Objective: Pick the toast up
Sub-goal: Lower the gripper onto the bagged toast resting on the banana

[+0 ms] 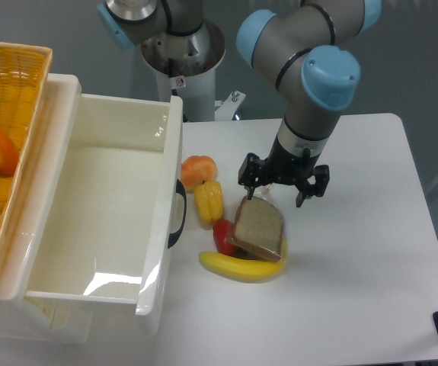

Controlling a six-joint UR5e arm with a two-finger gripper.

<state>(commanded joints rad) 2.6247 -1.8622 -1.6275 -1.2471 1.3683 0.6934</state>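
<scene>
The toast, a square grey-brown slice with a dark crust, lies tilted on top of a banana and a red pepper near the middle of the table. My gripper hangs high above the toast's far edge with its fingers spread open. One dark fingertip is at the toast's upper left corner, the other is to the right of it. Nothing is between the fingers.
A yellow pepper and a peach lie left of the toast. A large white bin with a dark handle stands at the left, and a wicker basket with bread loaves is beyond it.
</scene>
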